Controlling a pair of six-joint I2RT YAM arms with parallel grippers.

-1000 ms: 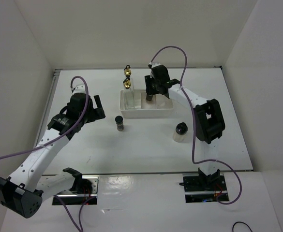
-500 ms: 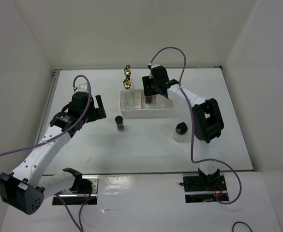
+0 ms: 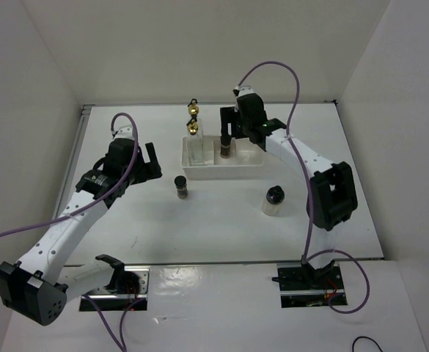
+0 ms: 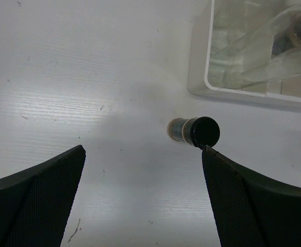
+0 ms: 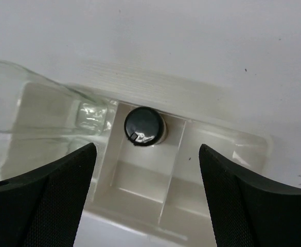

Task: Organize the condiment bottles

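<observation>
Tray point(image 3: 237, 171): tall bottle point(image 3: 197, 150), dark jar point(image 3: 226, 147) in adjoining compartments; pale jar point(image 3: 273, 199) outside.

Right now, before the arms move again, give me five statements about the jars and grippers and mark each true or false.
1. A small dark jar stands inside a compartment of the white tray. True.
2. The right gripper is shut on that jar. False: its fingers are spread wide and clear of the jar.
3. The squat pale jar sits in the tray. False: it stands on the table, nearer the arm bases than the tray.
4. The left gripper is open and holds nothing. True.
5. A second small dark jar lies on its side in the tray. False: it stands upright on the table, outside the tray.
</observation>
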